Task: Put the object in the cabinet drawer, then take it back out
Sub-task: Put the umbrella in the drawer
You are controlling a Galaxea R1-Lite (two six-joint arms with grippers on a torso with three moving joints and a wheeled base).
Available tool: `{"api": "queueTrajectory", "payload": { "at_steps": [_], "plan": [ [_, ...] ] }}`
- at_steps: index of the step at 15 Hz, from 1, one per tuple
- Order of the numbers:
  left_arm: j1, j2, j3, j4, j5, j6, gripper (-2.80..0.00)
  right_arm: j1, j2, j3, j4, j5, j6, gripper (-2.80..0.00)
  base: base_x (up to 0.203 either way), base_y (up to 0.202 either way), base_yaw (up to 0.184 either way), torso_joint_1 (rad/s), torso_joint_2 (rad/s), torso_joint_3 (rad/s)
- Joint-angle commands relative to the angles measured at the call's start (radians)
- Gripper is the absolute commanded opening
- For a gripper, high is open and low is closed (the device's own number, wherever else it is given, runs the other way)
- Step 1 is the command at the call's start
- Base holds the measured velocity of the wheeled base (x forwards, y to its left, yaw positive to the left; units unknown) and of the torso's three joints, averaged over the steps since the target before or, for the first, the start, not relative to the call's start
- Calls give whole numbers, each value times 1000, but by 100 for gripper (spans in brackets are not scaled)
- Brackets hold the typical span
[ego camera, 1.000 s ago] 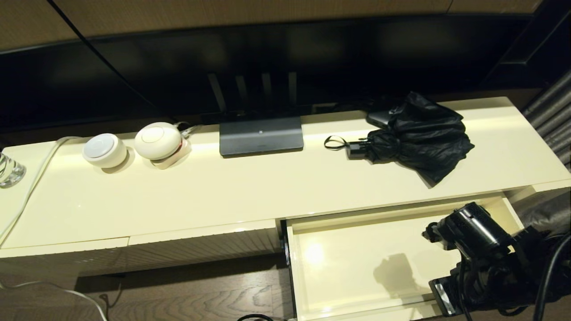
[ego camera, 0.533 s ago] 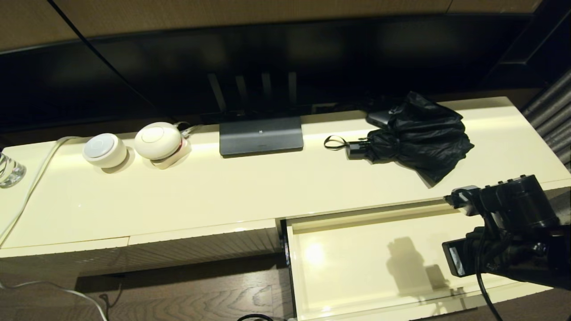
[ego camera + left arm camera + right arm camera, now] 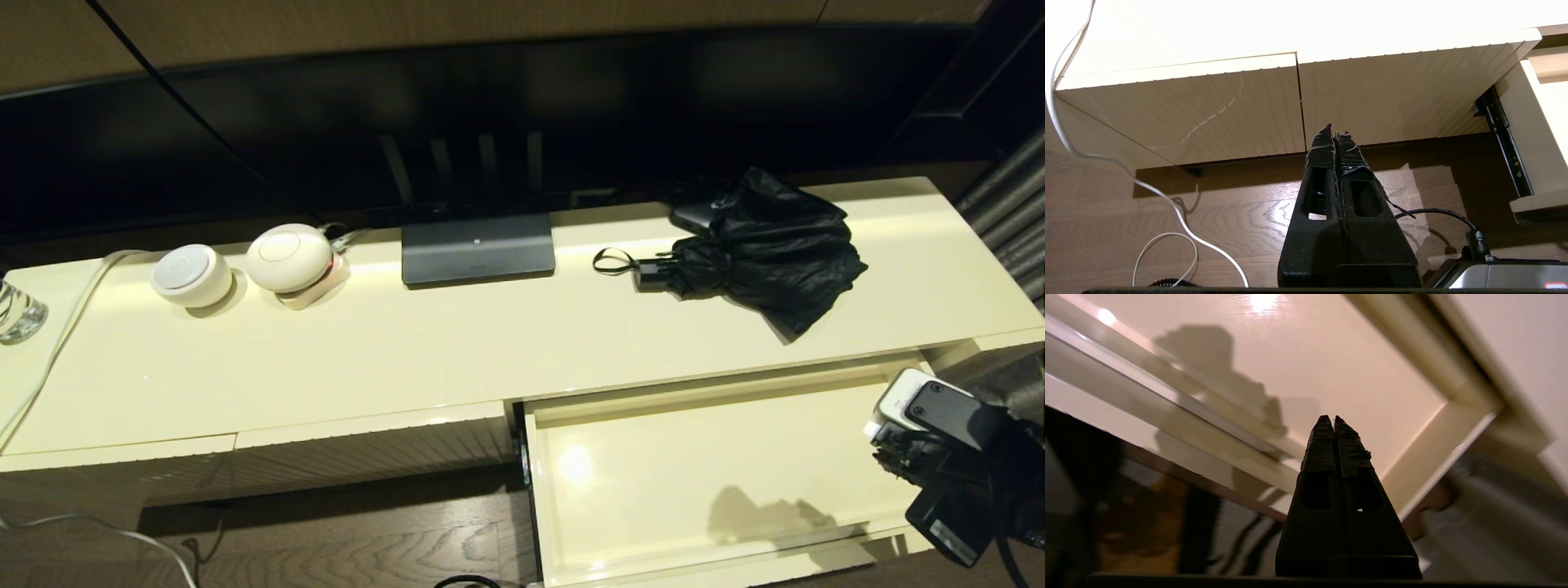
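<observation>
The cabinet drawer [image 3: 710, 482] stands pulled out below the desk [image 3: 490, 351], at about 5 o'clock in the head view, its glossy cream floor bare but for a shadow. The umbrella [image 3: 759, 245] lies up on the desk at roughly 2 o'clock, baggy black fabric spread toward the right, short handle and thin wrist loop [image 3: 612, 261] pointing left. The right gripper [image 3: 1334, 421] hangs over the drawer's front right corner, fingers [image 3: 1323, 445] clenched together with nothing between them; in the head view only its wrist shows at 4 o'clock. The left gripper [image 3: 1334, 130] sits low before the ribbed cream panels [image 3: 1208, 110], above the wooden floor [image 3: 1229, 212], fingers pressed together and holding nothing. Left along the desk are a dark flat stand [image 3: 478, 249], two white round devices [image 3: 245, 265] and a glass [image 3: 16, 314].
</observation>
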Motion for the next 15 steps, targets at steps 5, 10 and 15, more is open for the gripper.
{"api": "queueTrajectory", "payload": {
  "at_steps": [5, 10, 15],
  "plan": [
    [0, 0, 3, -1, 0, 0, -280, -2, 11, -203, 5, 17, -763, -280, 0, 0, 0, 0, 0, 0],
    [0, 1, 3, 0, 0, 0, -280, 30, 124, -263, -8, 48, -818, -280, 0, 0, 0, 0, 0, 0],
    [0, 0, 3, -1, 0, 0, -280, 38, 209, -380, 51, 50, -899, 0, 0, 0, 0, 0, 0, 0]
  ]
}}
